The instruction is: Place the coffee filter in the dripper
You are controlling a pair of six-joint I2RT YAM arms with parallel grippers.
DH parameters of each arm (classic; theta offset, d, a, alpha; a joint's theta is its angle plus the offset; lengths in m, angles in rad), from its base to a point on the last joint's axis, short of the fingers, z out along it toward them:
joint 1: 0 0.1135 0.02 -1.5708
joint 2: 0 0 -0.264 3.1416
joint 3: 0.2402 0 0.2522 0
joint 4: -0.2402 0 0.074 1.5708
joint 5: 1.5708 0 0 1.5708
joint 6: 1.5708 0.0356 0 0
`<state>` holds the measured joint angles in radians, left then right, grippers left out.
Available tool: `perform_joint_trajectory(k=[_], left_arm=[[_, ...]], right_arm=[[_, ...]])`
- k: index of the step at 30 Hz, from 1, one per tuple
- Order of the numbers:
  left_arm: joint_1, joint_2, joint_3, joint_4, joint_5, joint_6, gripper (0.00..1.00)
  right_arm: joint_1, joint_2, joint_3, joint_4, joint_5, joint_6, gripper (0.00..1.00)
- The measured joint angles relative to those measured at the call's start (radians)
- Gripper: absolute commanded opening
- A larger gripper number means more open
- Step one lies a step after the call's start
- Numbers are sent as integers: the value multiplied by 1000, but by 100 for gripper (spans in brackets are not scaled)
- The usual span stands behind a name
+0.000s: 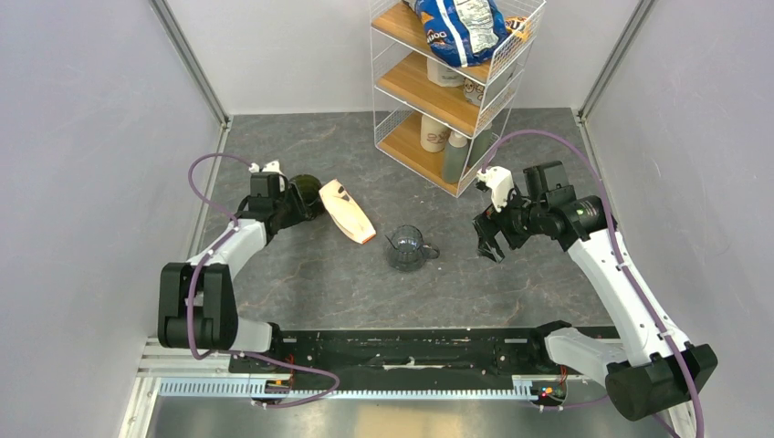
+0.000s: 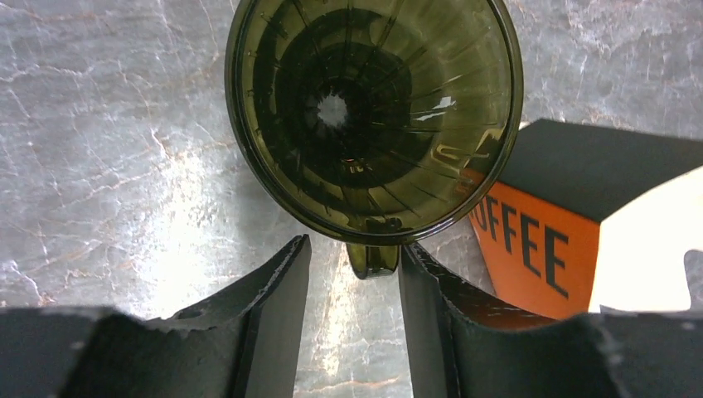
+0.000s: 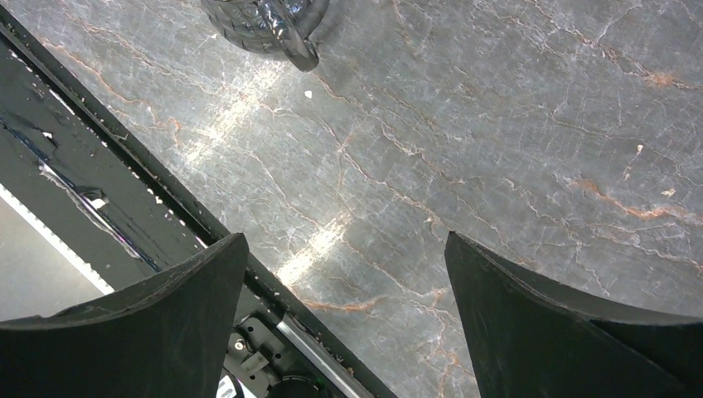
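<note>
Left tool (image 2: 355, 246), narrowly parted, straddles the dripper (image 2: 373, 116) at its handle (image 2: 373, 259), which points down-frame toward it. Right tool (image 3: 346, 236) gapes wide, well apart. No coffee filter shows.

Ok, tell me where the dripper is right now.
The dripper stands on the left side of the table in the top view, just left of the orange-ended packet, its handle between the fingers of the closing left gripper.

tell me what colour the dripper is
The dripper is a dark, see-through olive green with fine ribs inside. This shows best in the left wrist view.
</note>
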<state>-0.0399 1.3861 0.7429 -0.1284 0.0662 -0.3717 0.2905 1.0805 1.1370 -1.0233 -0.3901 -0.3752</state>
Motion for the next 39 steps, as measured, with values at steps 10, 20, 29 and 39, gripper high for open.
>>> perform_joint_trajectory(k=[10, 20, 29, 39], left_arm=[[-1, 55, 53, 38, -37, 2, 27], [24, 87, 81, 49, -39, 57, 2], [49, -11, 82, -21, -20, 172, 2], [133, -319, 101, -137, 145, 331, 2]], right_arm=[[0, 1, 1, -3, 5, 0, 97], [0, 5, 10, -6, 7, -2, 97], [0, 7, 10, -6, 4, -2, 97], [0, 7, 10, 16, -27, 21, 97]])
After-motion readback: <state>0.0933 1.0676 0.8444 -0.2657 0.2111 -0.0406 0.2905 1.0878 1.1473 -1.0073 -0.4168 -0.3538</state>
